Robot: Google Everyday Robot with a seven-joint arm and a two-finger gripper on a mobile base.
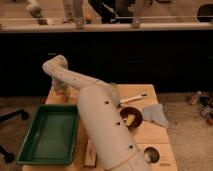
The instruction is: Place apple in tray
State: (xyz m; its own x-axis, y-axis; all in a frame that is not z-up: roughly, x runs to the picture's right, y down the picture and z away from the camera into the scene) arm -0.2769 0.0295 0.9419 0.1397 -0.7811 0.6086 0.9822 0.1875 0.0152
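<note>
Beyond tray [50, 134] far rim, at table [150, 132] back-left corner: tool [61, 90].

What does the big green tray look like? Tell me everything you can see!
The tray is a big dark green rectangle, plastic by its look, with raised sloping walls and a rim all round. It lies flat on the left part of the wooden table, and nothing lies inside it. The robot's white arm passes along its right side. The gripper hangs just beyond the tray's far edge.
</note>
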